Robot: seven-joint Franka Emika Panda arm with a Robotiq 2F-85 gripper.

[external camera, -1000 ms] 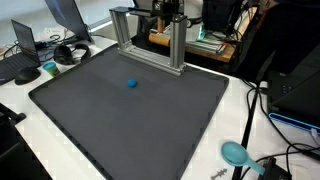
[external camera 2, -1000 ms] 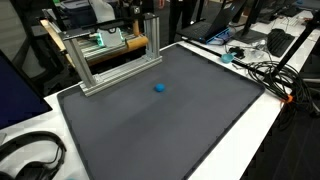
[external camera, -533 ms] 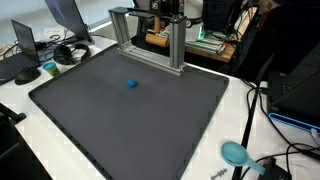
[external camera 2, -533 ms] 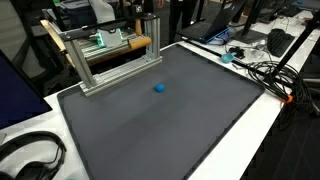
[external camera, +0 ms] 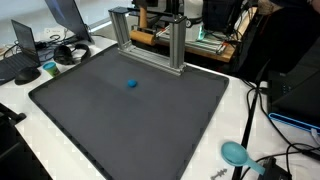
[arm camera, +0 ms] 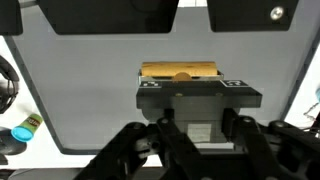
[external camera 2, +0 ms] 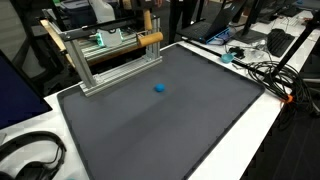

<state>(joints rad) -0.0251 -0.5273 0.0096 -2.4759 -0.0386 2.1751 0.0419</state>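
wooden rod (arm camera: 180,71) is clamped in my claw (arm camera: 196,88), long axis level and crosswise to me, near the metal frame (external camera 2: 120,73); blue ball (external camera 2: 158,87) lies well apart.

Big dark grey mat (external camera: 130,120) is covering most of a white table (external camera: 205,150), filling the middle of both exterior views. Headphones (external camera 2: 30,158) are sitting at the lower left in an exterior view, a laptop (external camera: 22,38) is standing open at the upper left, and black cables (external camera 2: 270,75) are snaking down the right edge. Cluttered desks are crowding the top of the frame. Lighting is looking soft and even.
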